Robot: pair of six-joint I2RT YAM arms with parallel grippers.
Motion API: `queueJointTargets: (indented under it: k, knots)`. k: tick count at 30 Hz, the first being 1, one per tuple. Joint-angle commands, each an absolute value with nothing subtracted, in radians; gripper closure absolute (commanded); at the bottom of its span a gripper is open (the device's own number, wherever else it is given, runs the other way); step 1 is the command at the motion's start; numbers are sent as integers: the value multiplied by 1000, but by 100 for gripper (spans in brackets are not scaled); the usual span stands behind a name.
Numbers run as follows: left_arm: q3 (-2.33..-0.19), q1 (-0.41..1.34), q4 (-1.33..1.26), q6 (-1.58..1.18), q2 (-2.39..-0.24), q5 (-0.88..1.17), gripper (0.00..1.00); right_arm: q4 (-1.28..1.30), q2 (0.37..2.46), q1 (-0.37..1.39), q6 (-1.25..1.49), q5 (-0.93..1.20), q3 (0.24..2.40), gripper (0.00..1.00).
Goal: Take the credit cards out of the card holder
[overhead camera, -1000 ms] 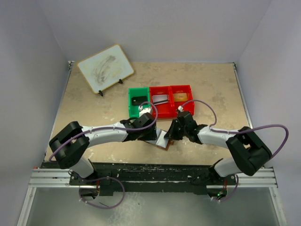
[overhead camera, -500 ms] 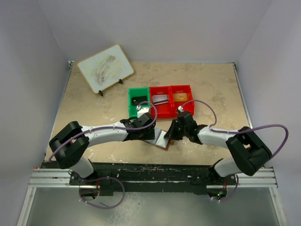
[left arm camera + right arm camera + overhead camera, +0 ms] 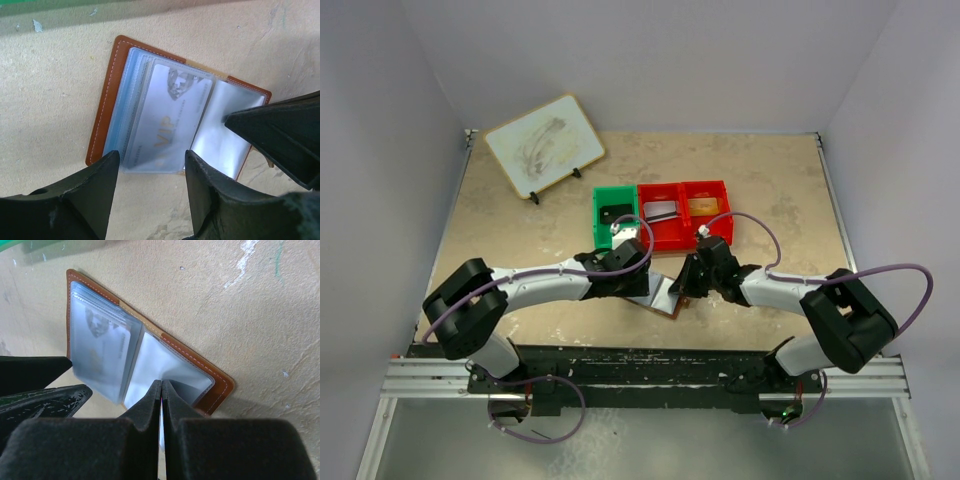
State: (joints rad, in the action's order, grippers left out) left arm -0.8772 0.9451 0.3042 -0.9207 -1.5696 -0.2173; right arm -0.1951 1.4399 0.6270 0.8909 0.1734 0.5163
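Note:
The brown leather card holder [image 3: 667,298] lies open on the table between my two grippers. Its pale blue-grey sleeves fan up, and a pale card printed "VIP" [image 3: 165,125] shows in one sleeve. It also shows in the left wrist view [image 3: 114,90] and the right wrist view [image 3: 220,382]. My left gripper [image 3: 151,159] is open and empty, just short of the sleeves' near edge. My right gripper [image 3: 161,384] is shut at the right inner panel. Its finger [image 3: 272,130] shows in the left wrist view.
A green bin [image 3: 614,215] and two red bins [image 3: 682,212], holding small items, stand just behind the grippers. A small whiteboard on a stand [image 3: 544,146] is at the back left. The table's side walls are close on both sides.
Both grippers stay at the card holder. The left wrist has shifted very slightly to the left.

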Motion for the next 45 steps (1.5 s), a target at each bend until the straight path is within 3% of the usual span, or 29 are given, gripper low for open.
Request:
queueJointTargets:
  k: [1,32,45]
  knots:
    - [-886,947,263,-898,-1516,-225,48,-151,1479,629,879,152,496,96]
    - [-861,948,160,-899,-1499,-82,53,-153,1494,629,877,148,510,96]
    - [-897,948,236,-874,-1494,-146,46,-157,1496,628,876,146,513,96]
